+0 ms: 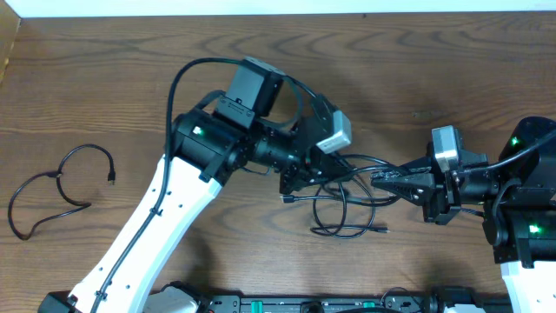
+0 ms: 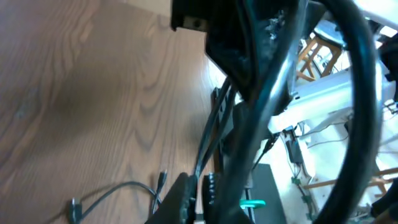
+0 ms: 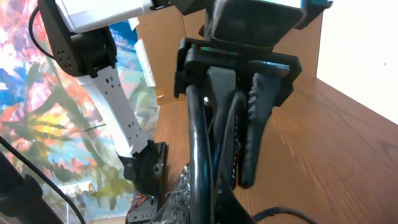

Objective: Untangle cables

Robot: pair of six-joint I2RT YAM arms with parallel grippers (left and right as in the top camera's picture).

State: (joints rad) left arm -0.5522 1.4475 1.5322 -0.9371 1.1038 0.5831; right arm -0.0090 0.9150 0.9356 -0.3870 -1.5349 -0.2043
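A tangle of thin black cables (image 1: 340, 201) hangs in the air between my two grippers. My left gripper (image 1: 295, 184) is at its left side. In the left wrist view the fingers (image 2: 198, 196) are pressed nearly together on a thin strand (image 2: 214, 124) that rises taut from between them. My right gripper (image 1: 382, 179) holds the tangle's right side. In the right wrist view a strand (image 3: 231, 118) runs between its fingers (image 3: 233, 174). One separate cable (image 1: 85, 148) lies in a loose loop far left. A loose strand with a plug end (image 2: 118, 190) lies on the table.
The arm's own thick black wire (image 2: 364, 93) crosses the left wrist view, and another (image 3: 199, 155) hides part of the right fingers. The table's back edge (image 1: 278, 12) runs along the top. A dark rail (image 1: 330, 304) lines the front edge.
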